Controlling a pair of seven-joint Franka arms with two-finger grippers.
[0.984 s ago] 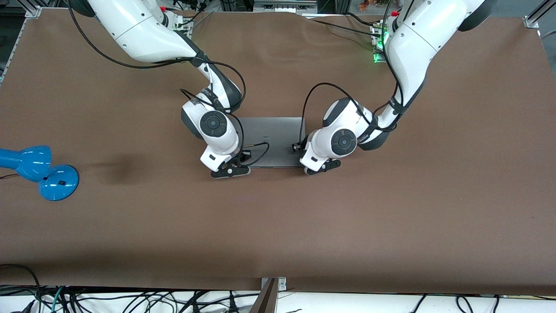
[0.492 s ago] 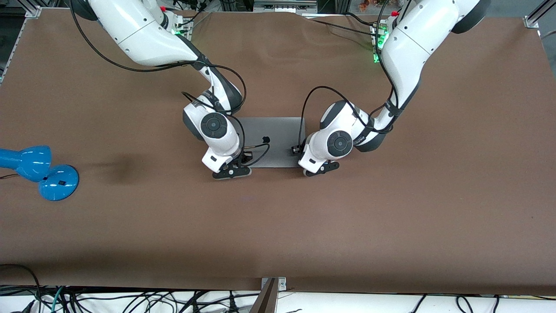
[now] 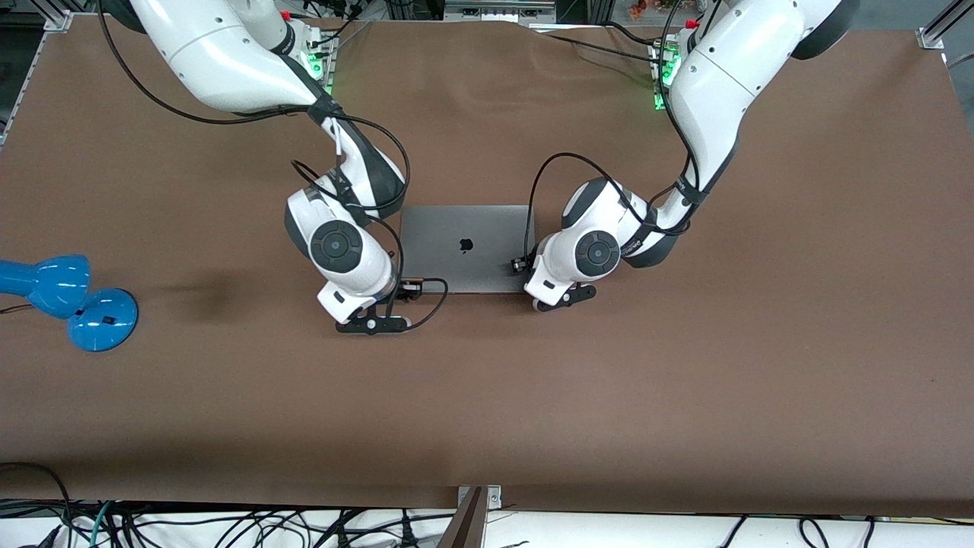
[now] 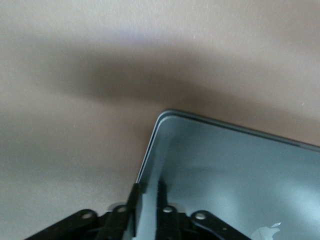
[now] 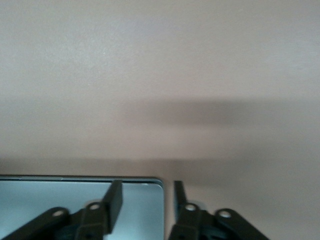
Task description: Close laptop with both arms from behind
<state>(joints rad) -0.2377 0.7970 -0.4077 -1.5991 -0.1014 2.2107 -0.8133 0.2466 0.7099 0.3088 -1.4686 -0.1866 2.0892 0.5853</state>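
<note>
Lying shut beneath the parted left pincer [image 4: 146,212] and right pincer [image 5: 144,212], the laptop [image 3: 466,248] is needing only both arms lifting clear.

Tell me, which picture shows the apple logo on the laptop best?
The front view: the whole dark apple logo sits mid-lid on the closed laptop. The left wrist view catches only part of it, at the picture's edge; the right wrist view shows none.

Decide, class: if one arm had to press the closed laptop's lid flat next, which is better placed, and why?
Probably the left. Its end effector hangs over the laptop's lid corner, fingers slightly apart. The right end effector sits off the laptop, over the table, fingers open, straddling the lid's edge in its wrist view.
</note>
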